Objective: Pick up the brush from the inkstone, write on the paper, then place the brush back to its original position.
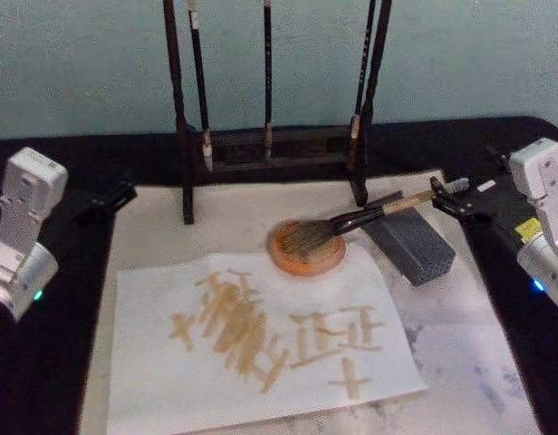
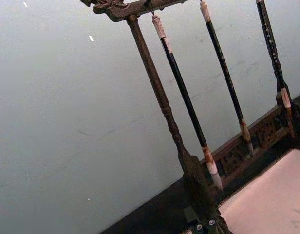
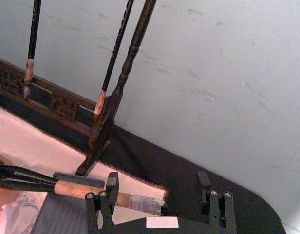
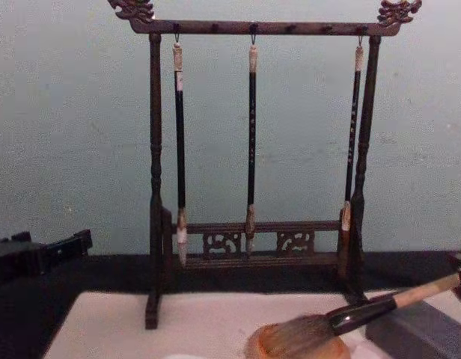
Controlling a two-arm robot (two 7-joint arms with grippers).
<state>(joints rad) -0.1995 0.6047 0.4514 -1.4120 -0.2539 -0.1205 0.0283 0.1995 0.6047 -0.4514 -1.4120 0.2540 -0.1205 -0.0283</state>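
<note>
- My right gripper (image 3: 158,181) sits low at the right side of the table. Its two fingers (image 3: 111,185) are spread wide and grasp nothing.
- The taped butt of the brush handle lies in the gap between them, close to one finger. I cannot tell whether it touches.
- The brush (image 1: 370,216) lies slanted. Its bushy grey-brown head rests in the inkstone (image 1: 302,269), and its tan handle is propped on a grey block (image 1: 417,246), with the butt pointing at my right gripper.
- I judge the block is there to hold the handle up off the mat, so the fingers can get around it. The slant also keeps the wet bristles over the dish rather than on the paper.
- The inkstone, a small round orange-brown dish, sits at the far edge of the paper, an easy reach from the writing area.
- The paper (image 1: 161,381) lies nearest me on a cream mat (image 1: 469,362) and carries tan strokes across its middle.
- From those strokes and the resting brush, I judge the writing is done and the brush is back in place.
- What remains is to draw the arm clear without nudging the handle.
- A dark wooden rack (image 4: 253,27) stands behind the dish with three slim brushes (image 4: 251,134) hanging from it, apart from the work.
- My left gripper (image 1: 114,196) is parked at the left edge of the table, away from the paper.
</note>
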